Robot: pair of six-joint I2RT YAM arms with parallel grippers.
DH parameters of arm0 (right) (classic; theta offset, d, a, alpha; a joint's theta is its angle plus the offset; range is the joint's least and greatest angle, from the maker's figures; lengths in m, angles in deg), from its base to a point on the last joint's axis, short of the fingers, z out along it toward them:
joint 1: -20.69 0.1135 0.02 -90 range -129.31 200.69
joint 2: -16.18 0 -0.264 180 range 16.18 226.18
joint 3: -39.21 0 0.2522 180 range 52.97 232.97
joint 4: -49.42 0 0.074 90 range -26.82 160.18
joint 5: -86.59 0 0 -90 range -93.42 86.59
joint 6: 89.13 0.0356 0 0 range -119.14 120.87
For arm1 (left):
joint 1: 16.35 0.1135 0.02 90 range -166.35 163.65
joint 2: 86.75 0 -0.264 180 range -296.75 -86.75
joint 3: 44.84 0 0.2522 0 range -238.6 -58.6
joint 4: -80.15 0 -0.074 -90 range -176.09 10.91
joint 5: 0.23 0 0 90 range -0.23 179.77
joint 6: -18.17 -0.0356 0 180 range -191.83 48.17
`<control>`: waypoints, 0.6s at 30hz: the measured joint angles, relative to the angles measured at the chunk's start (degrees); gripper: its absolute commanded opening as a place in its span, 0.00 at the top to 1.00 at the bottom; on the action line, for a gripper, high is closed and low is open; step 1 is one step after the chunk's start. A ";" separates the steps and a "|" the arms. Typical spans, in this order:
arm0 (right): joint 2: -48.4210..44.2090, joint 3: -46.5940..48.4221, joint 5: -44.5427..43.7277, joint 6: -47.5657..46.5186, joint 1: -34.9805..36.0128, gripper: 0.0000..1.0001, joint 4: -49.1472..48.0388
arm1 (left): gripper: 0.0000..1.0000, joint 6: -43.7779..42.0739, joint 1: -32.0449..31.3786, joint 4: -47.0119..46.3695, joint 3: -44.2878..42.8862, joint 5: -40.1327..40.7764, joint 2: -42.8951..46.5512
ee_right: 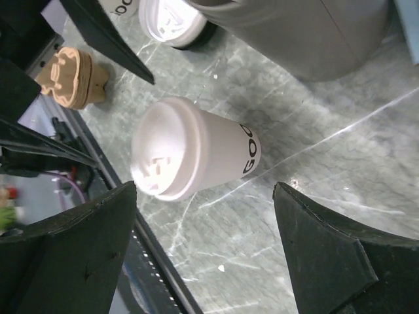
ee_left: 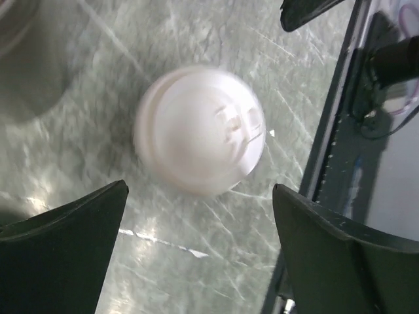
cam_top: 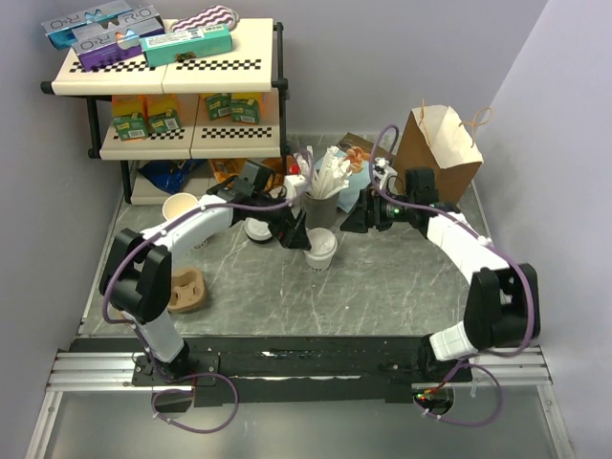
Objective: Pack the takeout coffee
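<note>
The takeout coffee (cam_top: pixel 321 247) is a small off-white paper cup with a white sip lid, standing upright on the marble tabletop in front of the straw holder (cam_top: pixel 322 206). My left gripper (cam_top: pixel 292 229) hovers just left of it. In the left wrist view the lid (ee_left: pixel 200 127) is seen from above, beyond the open left gripper (ee_left: pixel 200 190), not between its fingers. My right gripper (cam_top: pixel 352 218) sits to the cup's right, also open. The right wrist view shows the cup (ee_right: pixel 190 157) with black lettering ahead of the right gripper (ee_right: pixel 204 188), untouched.
A brown paper bag (cam_top: pixel 440 153) stands open at the back right. A cardboard cup carrier (cam_top: pixel 186 290) lies at the left. Loose white lids (cam_top: pixel 258 229) and lidless cups (cam_top: pixel 180 206) sit behind the left arm. A stocked shelf (cam_top: pixel 163 72) fills the back left.
</note>
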 measured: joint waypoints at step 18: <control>-14.14 -4.94 -1.36 -3.74 -6.80 0.08 4.90 | 0.01 -17.70 -10.34 6.75 -8.68 12.17 -2.43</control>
